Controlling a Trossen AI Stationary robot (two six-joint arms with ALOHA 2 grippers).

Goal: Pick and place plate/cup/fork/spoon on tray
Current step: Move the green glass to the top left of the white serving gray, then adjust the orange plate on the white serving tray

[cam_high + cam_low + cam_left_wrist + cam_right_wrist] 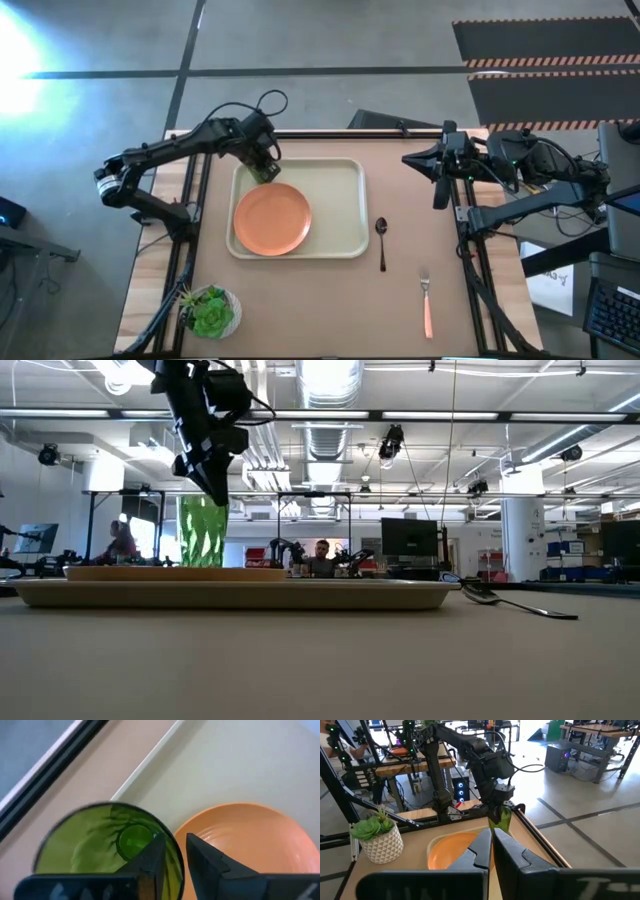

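1. Green cup (264,173) sits in the tray's (345,175) back-left corner, touching the plate (272,218); left hand (266,166) pinches its rim.
2. Lifting off crookedly could tip it.
3. Spoon (381,240), fork (426,300) wait on the surface; right hand (441,200), closed, hovers.

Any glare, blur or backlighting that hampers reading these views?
High view: strong glare on the floor at upper left. Low view: the cup glows, backlit, under the silhouetted left pincer. Left wrist view: soft focus on cup and plate.
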